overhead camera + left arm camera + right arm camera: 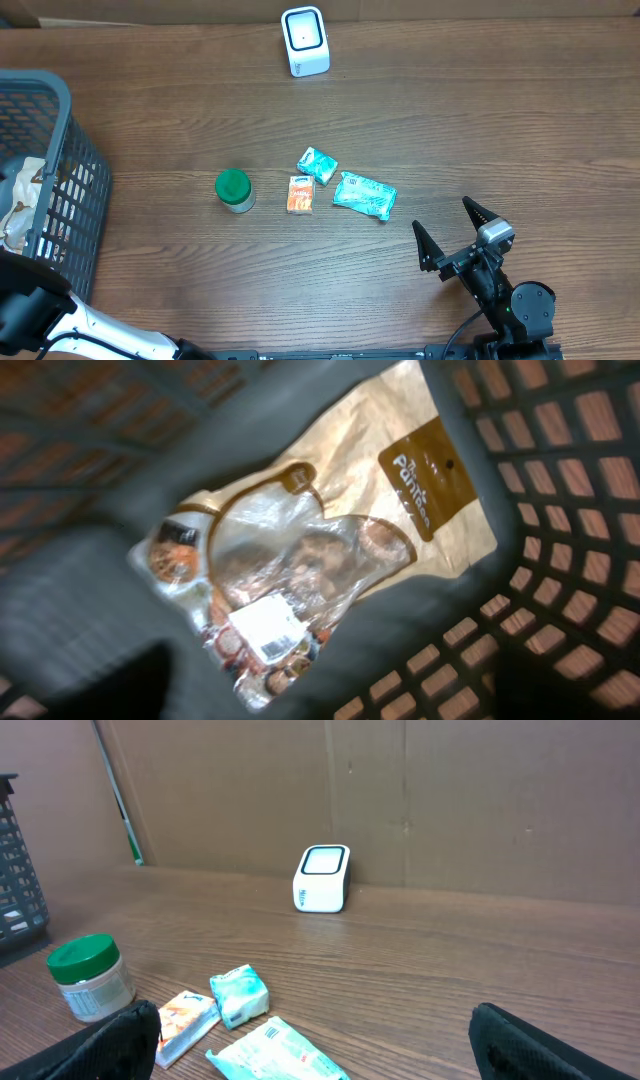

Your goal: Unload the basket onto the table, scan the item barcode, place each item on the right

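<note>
A wood-grain table (480, 110) is carrying everything, with cardboard panels (480, 800) standing behind it in the right wrist view. The left gripper (330, 678) is hanging inside the grey mesh basket (560, 510), its fingers (130, 682) spread wide and gripping nothing. Just beyond those fingertips a tan-and-clear snack bag (330, 530) is lying flat on the basket floor. Its white label (265, 628) is facing up at the end nearest the fingers, though whether it bears a barcode is too blurred to tell. The right gripper (441, 216) is held well above the table, jaws fully parted and empty. Just ahead of its fingers are lying a large teal packet (275, 1055), a small teal packet (238, 995) and an orange packet (185, 1020), with a green-lidded jar (90, 978) sitting off to their left. Well beyond them, the white barcode scanner (322, 878) is standing upright near the cardboard.
</note>
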### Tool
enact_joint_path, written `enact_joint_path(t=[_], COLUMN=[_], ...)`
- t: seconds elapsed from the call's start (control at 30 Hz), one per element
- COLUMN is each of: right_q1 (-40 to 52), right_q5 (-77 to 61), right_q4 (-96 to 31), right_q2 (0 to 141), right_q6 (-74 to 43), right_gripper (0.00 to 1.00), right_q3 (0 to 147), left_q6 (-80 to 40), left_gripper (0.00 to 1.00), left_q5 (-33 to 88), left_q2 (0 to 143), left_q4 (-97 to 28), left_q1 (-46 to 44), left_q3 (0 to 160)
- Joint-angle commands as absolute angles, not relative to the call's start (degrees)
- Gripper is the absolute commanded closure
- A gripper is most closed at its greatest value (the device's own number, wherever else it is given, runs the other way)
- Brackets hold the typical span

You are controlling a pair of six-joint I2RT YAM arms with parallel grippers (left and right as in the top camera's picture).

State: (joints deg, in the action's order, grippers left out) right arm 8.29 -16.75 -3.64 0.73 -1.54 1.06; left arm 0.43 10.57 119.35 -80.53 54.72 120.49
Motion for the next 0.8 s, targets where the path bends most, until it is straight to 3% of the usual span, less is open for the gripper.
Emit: enact_joint_path(t=[0.0,0.03,0.07,0.1,0.13,0.17,0.33,0.37,0.63,0.77], right_q1=[8.51,8.51,8.51,8.51,8.51,8.51,8.51,8.51,8.51,8.51], right_q5=[-17.02,-17.02,-17.02,-17.02,-17.02,-17.02,-17.02,-17.02,-17.02,-17.02], right_q4=[-3.29,-3.29,-3.27,-3.29,-3.29,-3.29,-3.29,-3.29,-3.27,-3.29], right_q2=[0.16,0.16,0.16,0.16,0.16,0.16,0.16,0.16,0.16,0.16], right_q6=[-1.93,-1.91,-1.93,-1.93,-1.93,-1.93,-1.93,-1.91,-1.93,-1.93], right_gripper=[0.00,0.00,0.00,0.00,0.00,0.00,0.00,0.00,0.00,0.00], right_q3=[0.47,0.47,0.47,0.47,0.47,0.47,0.47,0.47,0.47,0.47], left_q6=[0.60,2.28,4.69,6.24,6.90,6.52,3.16,2.48,10.20,17.61], left_gripper=[0.00,0.00,0.12,0.31,0.42,0.44,0.05,0.03,0.01,0.09], left_q5=[16.14,16.01,15.94,15.94,15.88,14.66,4.80,2.61,-8.23,-8.54], left_q2=[118.87,118.87,118.87,118.87,118.87,118.87,118.87,118.87,119.02,119.02], left_q4=[-77.62,-76.42,-75.40,-74.52,-73.30,-70.87,-67.09,-66.13,-58.39,-56.60], left_q1=[54.28,54.28,54.28,54.28,54.28,54.17,51.96,51.11,43.11,41.23], left_q3=[112.44,110.32,108.36,106.91,105.38,103.28,102.04,102.04,98.08,95.13])
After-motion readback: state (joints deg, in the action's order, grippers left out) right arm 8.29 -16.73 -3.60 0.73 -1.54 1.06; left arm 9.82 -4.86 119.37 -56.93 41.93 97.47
